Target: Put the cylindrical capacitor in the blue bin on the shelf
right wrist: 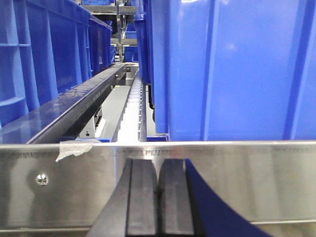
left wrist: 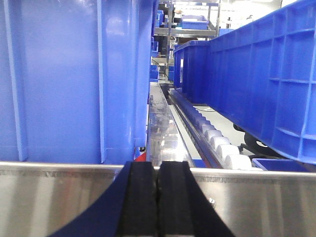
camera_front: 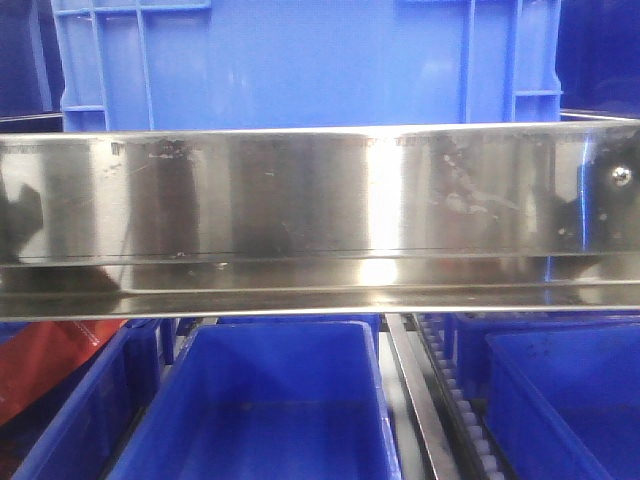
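Before the shelf [camera_front: 320, 200], both fingers pairs pressed together, empty.

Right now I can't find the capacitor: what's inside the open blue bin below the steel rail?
The blue bin beneath the steel rail shows only a bare blue floor and walls, no capacitor. Its near end lies outside the picture, so I cannot vouch for that part.
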{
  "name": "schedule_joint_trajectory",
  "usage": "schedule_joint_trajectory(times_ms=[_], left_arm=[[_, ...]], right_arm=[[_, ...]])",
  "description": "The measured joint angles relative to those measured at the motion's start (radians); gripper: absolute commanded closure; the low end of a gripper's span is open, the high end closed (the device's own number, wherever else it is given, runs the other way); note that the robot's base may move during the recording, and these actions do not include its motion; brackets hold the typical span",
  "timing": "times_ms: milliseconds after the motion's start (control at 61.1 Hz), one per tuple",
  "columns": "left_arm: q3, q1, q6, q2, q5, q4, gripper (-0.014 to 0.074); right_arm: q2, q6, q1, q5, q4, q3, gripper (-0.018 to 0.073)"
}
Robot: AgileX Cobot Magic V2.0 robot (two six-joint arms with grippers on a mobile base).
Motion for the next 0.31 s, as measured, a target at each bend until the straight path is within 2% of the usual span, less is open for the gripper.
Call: schedule_joint_trajectory(times_ms=[311], left_arm=[[0.0,0.0,0.0,0.0,0.0,0.0,0.0707]], right_arm=[[0.0,0.0,0.0,0.0,0.0,0.0,0.0721]])
